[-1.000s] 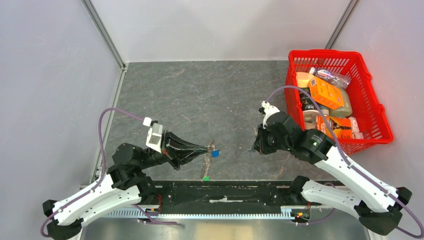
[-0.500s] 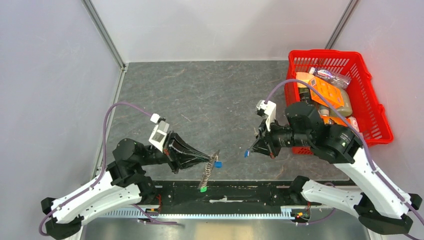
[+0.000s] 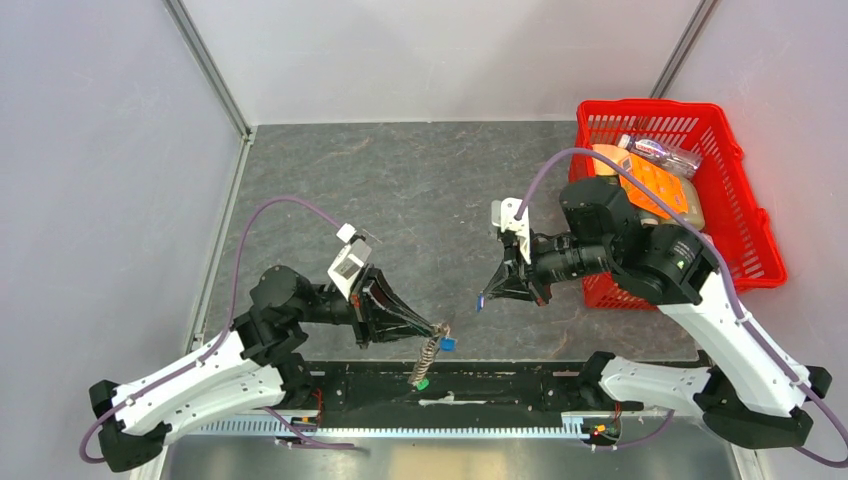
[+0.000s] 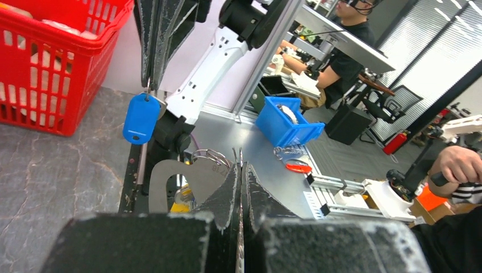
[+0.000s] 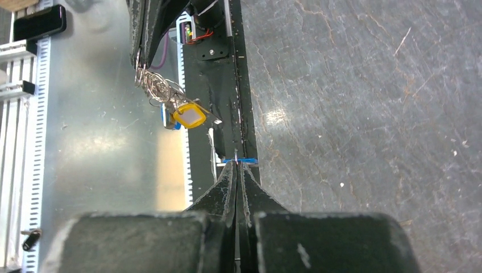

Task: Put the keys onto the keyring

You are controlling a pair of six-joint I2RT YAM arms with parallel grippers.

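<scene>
First, at the bottom of the overhead frame, a small bright green plastic tag [image 3: 422, 383] hangs over the black base plate [image 3: 500, 385] on the end of a short, twisted metal chain [image 3: 428, 355]. The chain belongs to the keyring [image 4: 170, 182], whose flat silver body, with a round wire loop above it, is pinched between the black, rough-skinned fingers of the left gripper [image 3: 436, 328], pressed together just left of centre. In the right wrist view a yellow-capped key [image 5: 190, 116] dangles from the tangle of links in the upper left, with a blue cap partly hidden behind it.

A little farther up and to the right in the overhead frame, apart from the ring, the right gripper [image 3: 487, 295] is also clamped tight, nipping a blue-capped key [image 4: 140, 118] by its metal so the smooth, rounded plastic head hangs free below the fingertips. Its own camera shows that key edge-on, as a thin blue sliver.

Beneath both lies the grey table [image 3: 400, 190], veined and scratched like slate. At the far right stands a red plastic lattice basket [image 3: 752, 262] of packaged goods.
</scene>
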